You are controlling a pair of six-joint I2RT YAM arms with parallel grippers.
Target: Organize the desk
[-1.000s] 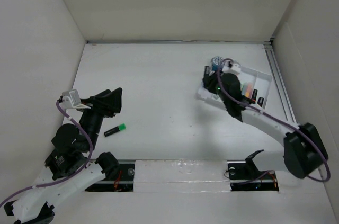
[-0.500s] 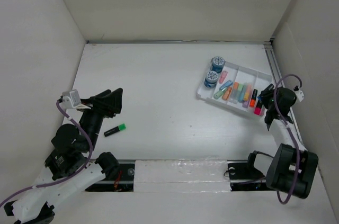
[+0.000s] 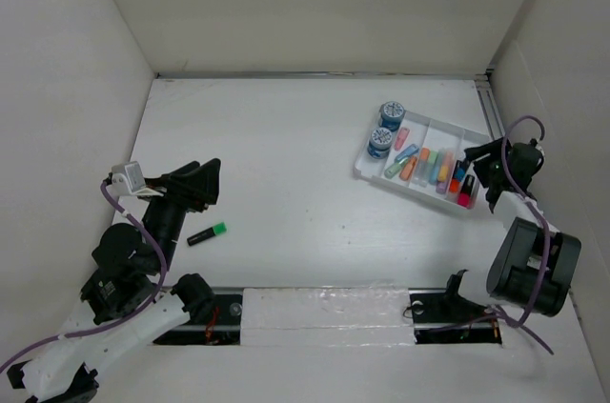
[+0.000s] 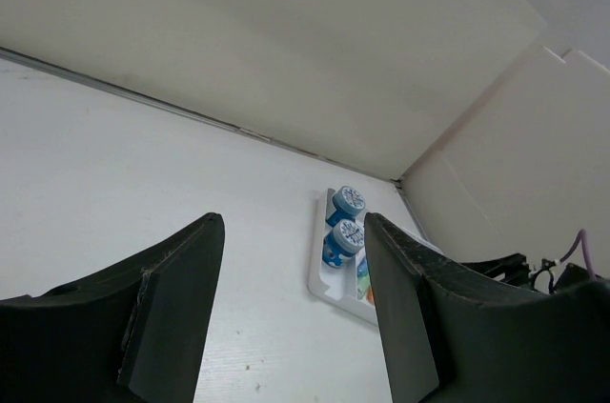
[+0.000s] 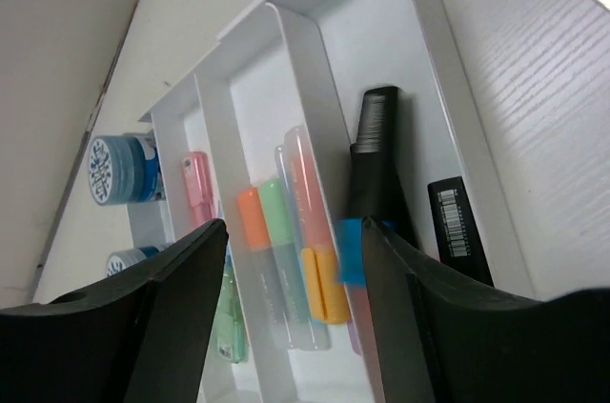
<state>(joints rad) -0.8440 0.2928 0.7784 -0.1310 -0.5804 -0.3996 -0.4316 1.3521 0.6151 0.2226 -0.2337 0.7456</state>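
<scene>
Desk (image 3: 286, 136) with green-capped marker (image 3: 207, 233) near left gripper (image 4: 292, 219), fingers apart and empty; right gripper (image 5: 291, 227), likewise parted, hovers over compartmented tray (image 3: 446, 132).

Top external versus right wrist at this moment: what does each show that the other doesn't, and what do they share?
Only top external: the green-capped marker lying loose on the desk near the left hand, far from the tray. Only right wrist: the barcode label on a black item in the tray's end compartment. Both: the white tray, its blue-lidded jars, the coloured highlighters, and the right hand at the tray's end, fingers apart.
</scene>
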